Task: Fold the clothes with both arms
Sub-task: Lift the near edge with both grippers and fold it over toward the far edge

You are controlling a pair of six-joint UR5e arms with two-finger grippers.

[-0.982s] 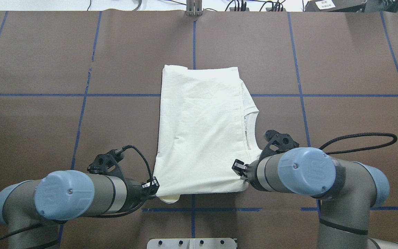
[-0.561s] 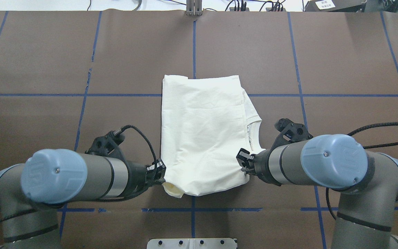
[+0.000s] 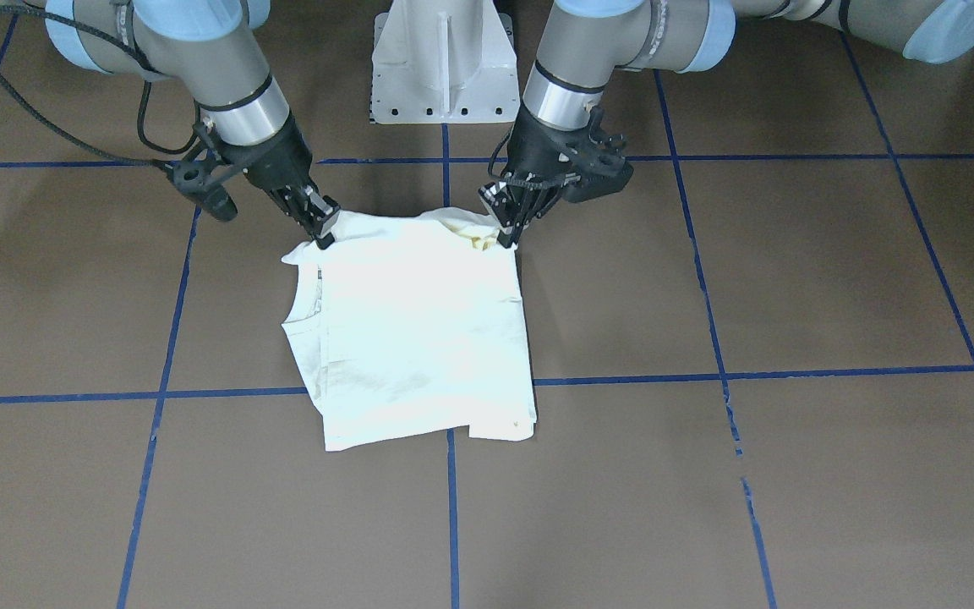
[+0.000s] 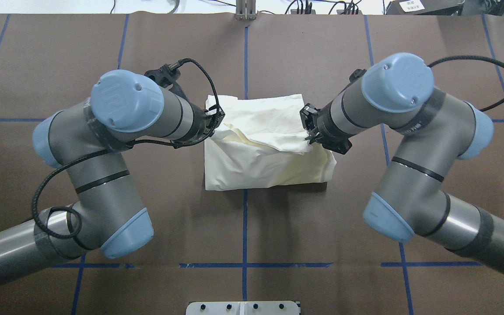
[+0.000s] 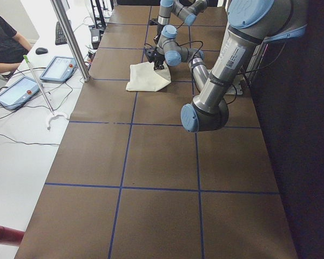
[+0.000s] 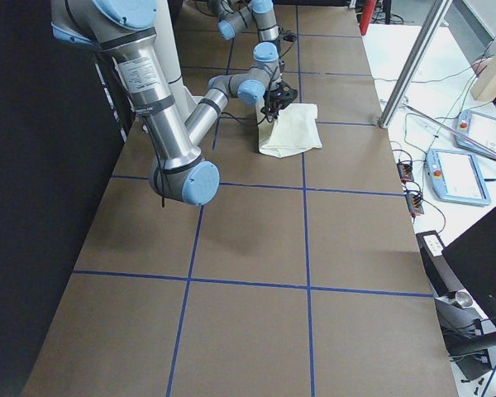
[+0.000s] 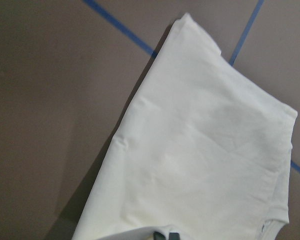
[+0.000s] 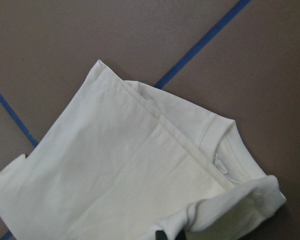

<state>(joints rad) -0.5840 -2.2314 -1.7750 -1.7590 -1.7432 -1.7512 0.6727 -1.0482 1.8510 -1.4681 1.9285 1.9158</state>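
Observation:
The cream-white T-shirt [image 4: 256, 170] lies folded on the brown table, plain side up; its print is hidden. My left gripper [image 4: 217, 120] is shut on the shirt's lifted near-left corner. My right gripper [image 4: 308, 127] is shut on the lifted near-right corner by the collar. Both hold that edge above the shirt's middle, doubled back over the rest. In the front-facing view the left gripper [image 3: 504, 234] and the right gripper [image 3: 324, 237] pinch the raised edge of the shirt [image 3: 411, 338]. The wrist views show the shirt [image 7: 205, 150] [image 8: 130, 175] spread below.
The white pedestal base [image 3: 440, 68] stands at the table's near edge, behind the shirt. Blue tape lines [image 4: 244, 227] cross the brown table. A small metal mount [image 4: 246, 11] sits at the far edge. Tablets [image 5: 58, 67] lie on the side bench.
Both grippers have lifted the shirt's near edge and carried it away from the robot, over the shirt's middle. The shirt now looks about half as long.

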